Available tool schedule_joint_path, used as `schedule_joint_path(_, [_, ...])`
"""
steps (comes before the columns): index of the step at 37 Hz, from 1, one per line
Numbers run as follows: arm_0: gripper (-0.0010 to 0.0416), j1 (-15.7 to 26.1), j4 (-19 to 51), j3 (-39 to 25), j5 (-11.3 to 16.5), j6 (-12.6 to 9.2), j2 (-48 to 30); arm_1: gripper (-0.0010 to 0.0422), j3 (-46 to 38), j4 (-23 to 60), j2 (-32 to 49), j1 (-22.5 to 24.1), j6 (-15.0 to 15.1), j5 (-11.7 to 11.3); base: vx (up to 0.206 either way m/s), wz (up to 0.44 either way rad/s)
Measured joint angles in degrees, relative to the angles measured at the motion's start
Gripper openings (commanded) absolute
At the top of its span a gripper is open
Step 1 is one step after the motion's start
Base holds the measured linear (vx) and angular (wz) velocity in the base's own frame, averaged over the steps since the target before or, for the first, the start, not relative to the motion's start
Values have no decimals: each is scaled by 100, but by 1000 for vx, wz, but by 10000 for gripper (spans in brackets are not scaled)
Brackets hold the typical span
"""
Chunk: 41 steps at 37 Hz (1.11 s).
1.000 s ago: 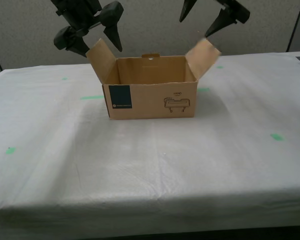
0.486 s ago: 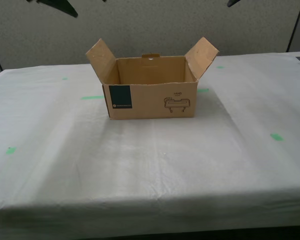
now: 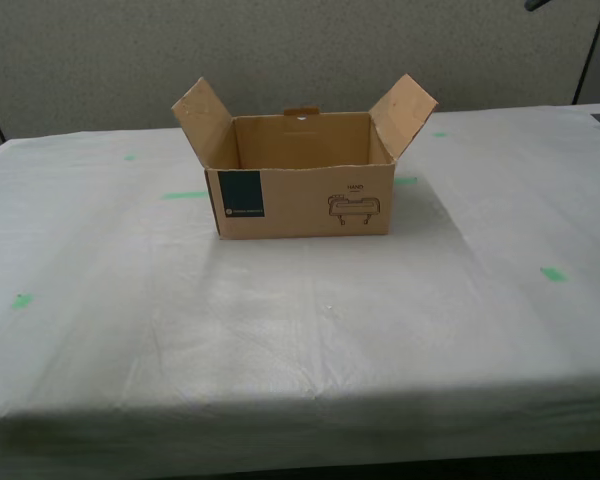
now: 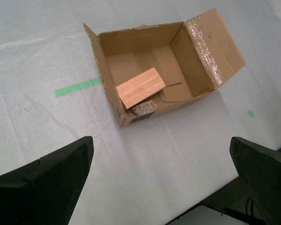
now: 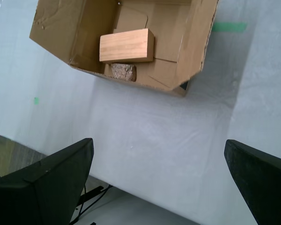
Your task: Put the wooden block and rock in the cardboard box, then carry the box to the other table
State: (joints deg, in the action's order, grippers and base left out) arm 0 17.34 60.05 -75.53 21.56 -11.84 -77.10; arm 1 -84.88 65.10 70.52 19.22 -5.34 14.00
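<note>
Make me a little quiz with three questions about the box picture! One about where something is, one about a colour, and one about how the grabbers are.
1. Where is the wooden block?
A. On the cloth beside the box
B. Inside the cardboard box
C. Held in a gripper

2. What colour are the tape pieces on the table?
A. Green
B. Red
C. Grey

3. How are my first gripper and my second gripper?
A. Both shut on the box flaps
B. One shut on the rock
C. Both open and empty, up above the table

Answers:
1. B, both wrist views show the block lying on the box floor, with the rock next to it.
2. A, the strip and small marks on the white cloth are green.
3. C, in each wrist view the fingers stand wide apart with nothing between them.
</note>
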Motion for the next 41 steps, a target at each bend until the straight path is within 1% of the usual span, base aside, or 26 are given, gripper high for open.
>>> schedule_joint_path(6, [390, 4, 81, 452, 0, -83, 527, 398, 304, 238, -588, 2, 48, -2, 0, 0])
schedule_joint_path(13, [389, 9, 254, 855, -2, -127, 1051, 398, 1141, 337, -1274, 0, 33, -4, 0, 0])
schedule_joint_path(23, [390, 20, 295, 1558, -13, -144, 1816, 398, 2297, 282, -2253, 2, -160, -4, 0, 0])
schedule_joint_path(32, [390, 22, 243, 2208, -26, -146, 2234, 398, 2977, 267, -2581, 2, -173, -4, 0, 0])
schedule_joint_path(41, [389, 24, 114, 2542, -31, -144, 2291, 398, 3086, 234, -2590, 0, -173, -2, 0, 0])
